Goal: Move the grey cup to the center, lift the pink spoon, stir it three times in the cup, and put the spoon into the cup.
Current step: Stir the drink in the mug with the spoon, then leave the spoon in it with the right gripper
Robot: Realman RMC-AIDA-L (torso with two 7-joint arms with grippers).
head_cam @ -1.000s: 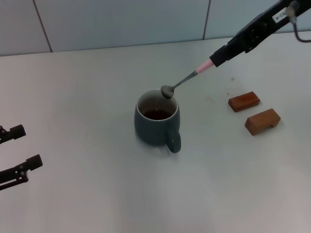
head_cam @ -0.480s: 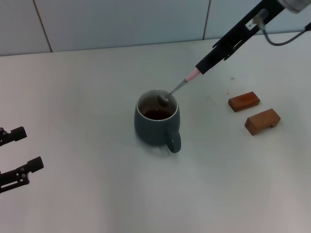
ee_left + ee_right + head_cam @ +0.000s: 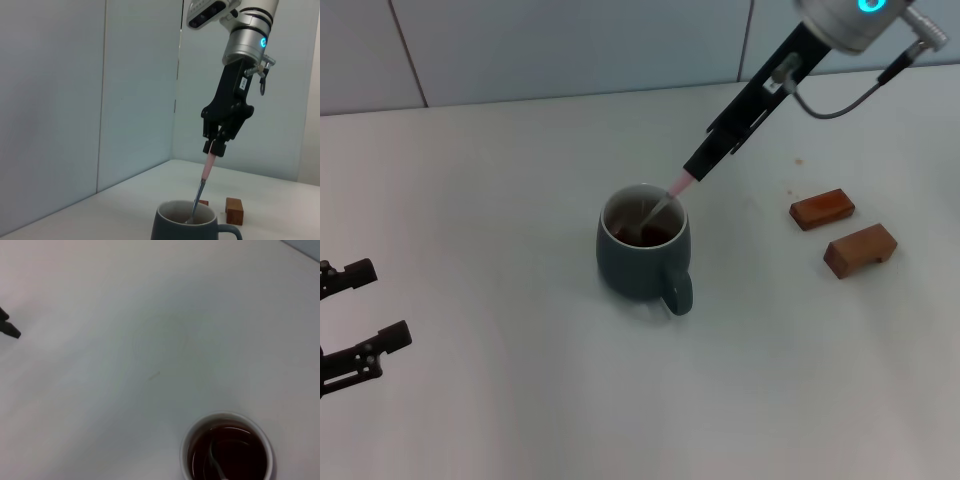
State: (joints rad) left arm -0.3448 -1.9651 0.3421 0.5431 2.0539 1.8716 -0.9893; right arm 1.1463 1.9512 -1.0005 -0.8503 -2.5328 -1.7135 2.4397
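The grey cup (image 3: 642, 256) stands upright mid-table, its handle toward the near right, with dark brown liquid inside; it also shows as the cup (image 3: 186, 225) and the cup (image 3: 227, 450). My right gripper (image 3: 697, 168) hangs above the cup's far-right rim, shut on the pale pink handle of the pink spoon (image 3: 665, 199). The spoon slants down into the cup, its metal bowl dipped in the liquid (image 3: 215, 462). The spoon (image 3: 202, 187) and right gripper (image 3: 214, 148) also appear in the left wrist view. My left gripper (image 3: 350, 315) rests open at the table's near left.
Two brown wooden blocks lie right of the cup: one (image 3: 822, 208) farther back, one (image 3: 860, 249) nearer. A grey tiled wall (image 3: 570, 45) runs along the table's far edge.
The right gripper has swung left and down toward the cup, tilting the spoon steeper. The spoon's bowl went from above the rim into the liquid. The left arm stayed still.
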